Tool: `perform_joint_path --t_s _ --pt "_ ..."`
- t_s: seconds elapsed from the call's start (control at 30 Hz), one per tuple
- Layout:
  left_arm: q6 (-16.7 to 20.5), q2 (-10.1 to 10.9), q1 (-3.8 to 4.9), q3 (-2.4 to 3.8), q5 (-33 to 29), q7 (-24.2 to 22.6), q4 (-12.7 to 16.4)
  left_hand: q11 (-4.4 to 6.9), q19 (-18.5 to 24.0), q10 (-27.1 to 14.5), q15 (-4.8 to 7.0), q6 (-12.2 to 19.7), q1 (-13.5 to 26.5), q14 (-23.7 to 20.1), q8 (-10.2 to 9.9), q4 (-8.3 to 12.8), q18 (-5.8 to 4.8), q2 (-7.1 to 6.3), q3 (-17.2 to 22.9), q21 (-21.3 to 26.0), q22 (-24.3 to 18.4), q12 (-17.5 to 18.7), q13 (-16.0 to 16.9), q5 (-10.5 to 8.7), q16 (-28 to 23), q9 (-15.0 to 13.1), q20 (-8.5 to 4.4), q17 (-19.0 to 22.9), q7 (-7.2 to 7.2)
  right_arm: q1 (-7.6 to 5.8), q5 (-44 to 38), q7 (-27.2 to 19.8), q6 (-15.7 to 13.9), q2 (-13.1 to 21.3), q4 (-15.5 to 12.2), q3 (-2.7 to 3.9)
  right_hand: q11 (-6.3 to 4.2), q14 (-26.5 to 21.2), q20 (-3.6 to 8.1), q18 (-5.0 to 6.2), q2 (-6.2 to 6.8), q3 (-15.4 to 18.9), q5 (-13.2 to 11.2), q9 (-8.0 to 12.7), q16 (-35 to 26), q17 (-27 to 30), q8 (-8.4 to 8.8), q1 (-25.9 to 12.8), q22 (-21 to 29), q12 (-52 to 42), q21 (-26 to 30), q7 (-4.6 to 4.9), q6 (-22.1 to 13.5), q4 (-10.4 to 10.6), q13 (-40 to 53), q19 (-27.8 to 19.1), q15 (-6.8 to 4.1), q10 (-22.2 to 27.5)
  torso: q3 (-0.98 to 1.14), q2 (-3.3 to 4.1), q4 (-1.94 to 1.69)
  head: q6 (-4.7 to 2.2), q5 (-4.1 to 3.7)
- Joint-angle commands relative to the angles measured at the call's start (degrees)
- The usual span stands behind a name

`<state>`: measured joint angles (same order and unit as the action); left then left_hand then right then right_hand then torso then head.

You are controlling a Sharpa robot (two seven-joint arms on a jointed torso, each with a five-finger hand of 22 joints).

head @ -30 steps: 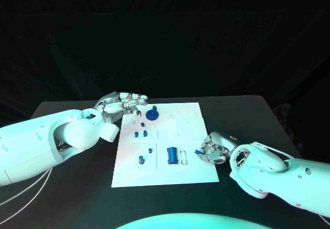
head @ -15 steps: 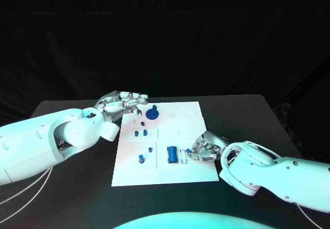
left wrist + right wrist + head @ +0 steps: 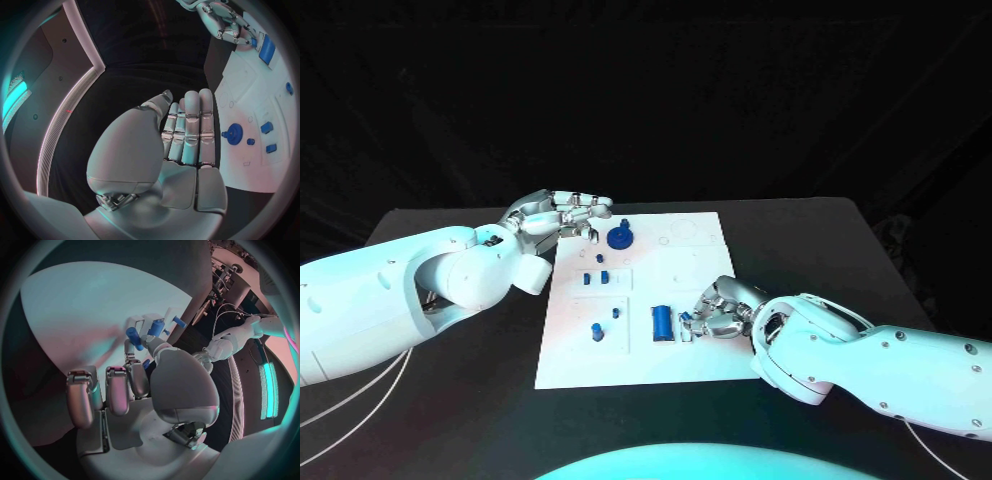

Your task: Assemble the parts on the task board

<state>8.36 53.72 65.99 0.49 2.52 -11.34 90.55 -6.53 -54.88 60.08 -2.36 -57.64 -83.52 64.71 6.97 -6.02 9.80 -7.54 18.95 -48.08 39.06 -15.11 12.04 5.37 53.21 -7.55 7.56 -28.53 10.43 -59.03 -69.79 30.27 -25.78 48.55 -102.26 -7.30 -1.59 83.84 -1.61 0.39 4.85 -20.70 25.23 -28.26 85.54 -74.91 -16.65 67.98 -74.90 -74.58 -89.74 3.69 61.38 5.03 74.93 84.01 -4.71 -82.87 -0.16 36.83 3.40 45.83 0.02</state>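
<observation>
Two silver hands work the flat white task board (image 3: 689,262): the right hand (image 3: 718,312), pinching a small blue part (image 3: 685,321), has slid inward for insertion; the left hand (image 3: 563,213) hovers empty, fingers straight.

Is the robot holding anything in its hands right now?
The left hand holds nothing, its fingers straight beside the task board. The right hand reaches over small blue parts; it grips one.

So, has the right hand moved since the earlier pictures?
Yes. The right hand has moved toward the robot's left, from beside the task board's right edge onto the board, and is now next to the large blue cylinder.
</observation>
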Motion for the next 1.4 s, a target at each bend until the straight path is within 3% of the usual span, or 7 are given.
perform_joint_path --t_s 0.03,0.83,1.4 --pt "-1.0 -0.2 0.03 0.04 -0.2 -0.3 0.1 -0.05 -0.3 -0.5 0.06 0.5 0.0 -0.4 0.2 0.1 0.76 0.54 -0.4 0.4 -0.1 -0.2 0.1 -0.03 0.2 0.1 0.13 0.1 -0.08 0.01 -0.4 -0.1 1.9 -0.3 0.2 0.0 0.02 4.6 0.06 -0.39 0.06 -0.4 -0.3 -3.1 0.0 -7.3 -0.27 -0.9 -15.1 -0.5 -0.3 -1.15 1.1 0.1 4.8 6.0 -0.24 -0.5 0.01 0.02 0.05 0.05 0.06" --pt "-1.1 -0.2 0.03 0.04 -0.1 -0.1 0.1 -0.05 -0.3 -0.5 0.06 0.5 0.0 -0.4 0.3 0.1 0.76 0.55 -0.4 0.4 -0.1 -0.3 0.1 -0.04 0.2 0.1 0.13 0.1 -0.08 -0.01 -2.5 0.7 3.2 -1.1 1.0 0.0 -0.09 4.5 0.24 -0.39 -0.03 6.0 -2.5 -3.2 -0.4 -6.8 -0.76 -6.0 -15.1 -1.4 -0.3 -1.33 1.9 5.0 5.7 6.0 -0.38 -0.9 -0.01 -0.02 0.05 0.1 0.06" --pt "-1.2 -0.2 0.04 0.04 -0.1 0.0 0.2 -0.07 -0.4 -0.6 0.04 0.5 0.0 -0.4 0.3 0.0 0.76 0.61 -0.4 0.4 -0.1 -0.3 0.1 -0.04 0.2 0.1 0.14 0.1 -0.04 -0.03 -3.9 1.4 4.2 -0.9 0.9 0.0 -0.1 4.5 0.24 -0.39 -0.04 7.0 -2.8 -3.2 -0.4 -6.7 -0.78 -6.0 -15.1 -1.7 -0.3 -1.36 1.9 5.3 5.9 6.0 -0.37 -1.0 0.03 0.0 0.09 0.31 -0.04"
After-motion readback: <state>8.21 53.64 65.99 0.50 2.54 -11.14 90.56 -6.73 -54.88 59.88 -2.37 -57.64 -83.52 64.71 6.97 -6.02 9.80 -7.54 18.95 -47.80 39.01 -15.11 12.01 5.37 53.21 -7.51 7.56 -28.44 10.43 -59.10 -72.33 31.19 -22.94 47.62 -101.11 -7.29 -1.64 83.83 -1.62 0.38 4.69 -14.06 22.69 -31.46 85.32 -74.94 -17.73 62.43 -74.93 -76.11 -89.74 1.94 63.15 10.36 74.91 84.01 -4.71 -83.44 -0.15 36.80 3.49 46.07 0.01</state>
